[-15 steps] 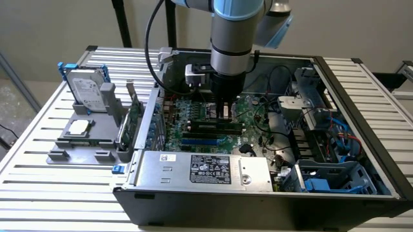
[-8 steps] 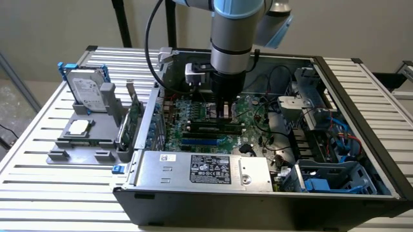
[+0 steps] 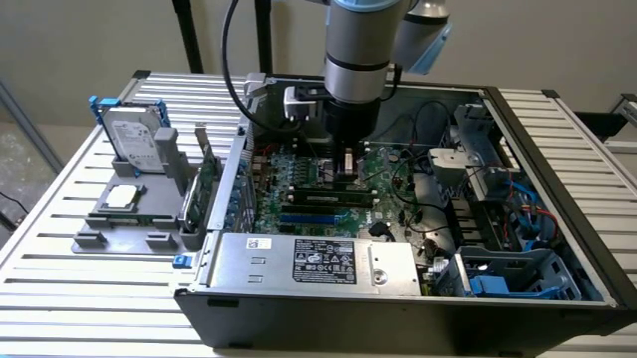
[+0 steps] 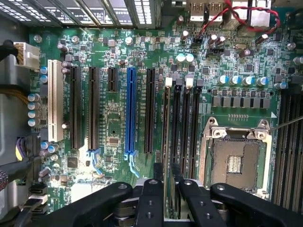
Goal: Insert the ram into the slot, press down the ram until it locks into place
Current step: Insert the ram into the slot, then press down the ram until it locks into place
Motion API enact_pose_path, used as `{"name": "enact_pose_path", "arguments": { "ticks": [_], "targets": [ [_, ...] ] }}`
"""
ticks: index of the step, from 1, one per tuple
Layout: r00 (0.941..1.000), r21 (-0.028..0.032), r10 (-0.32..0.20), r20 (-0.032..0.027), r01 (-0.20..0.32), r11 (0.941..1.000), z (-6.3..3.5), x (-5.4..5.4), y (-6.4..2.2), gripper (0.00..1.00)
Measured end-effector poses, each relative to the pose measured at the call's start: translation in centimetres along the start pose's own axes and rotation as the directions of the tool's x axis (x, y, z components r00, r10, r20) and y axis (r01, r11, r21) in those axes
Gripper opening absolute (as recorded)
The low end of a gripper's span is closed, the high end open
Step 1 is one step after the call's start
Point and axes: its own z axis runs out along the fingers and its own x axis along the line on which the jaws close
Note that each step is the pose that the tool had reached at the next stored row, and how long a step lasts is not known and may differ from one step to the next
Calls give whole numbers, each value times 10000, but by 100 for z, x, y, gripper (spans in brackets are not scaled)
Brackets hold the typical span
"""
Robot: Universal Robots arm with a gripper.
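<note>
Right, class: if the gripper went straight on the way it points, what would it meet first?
Probably the ram, upright in the slot under the gripper; depth is unclear.

The motherboard (image 4: 113,47) bears one blue socket (image 4: 131,111); one white socket (image 4: 55,101); one processor socket (image 4: 235,163). One hard drive (image 3: 134,138); one power supply (image 3: 313,261).
</note>
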Motion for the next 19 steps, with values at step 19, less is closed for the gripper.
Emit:
{"name": "enact_pose_path", "arguments": {
  "ticks": [19],
  "targets": [
    [10000, -95, -10, 6, 10, 10000, 4, -1, 19, 11]
  ]
}}
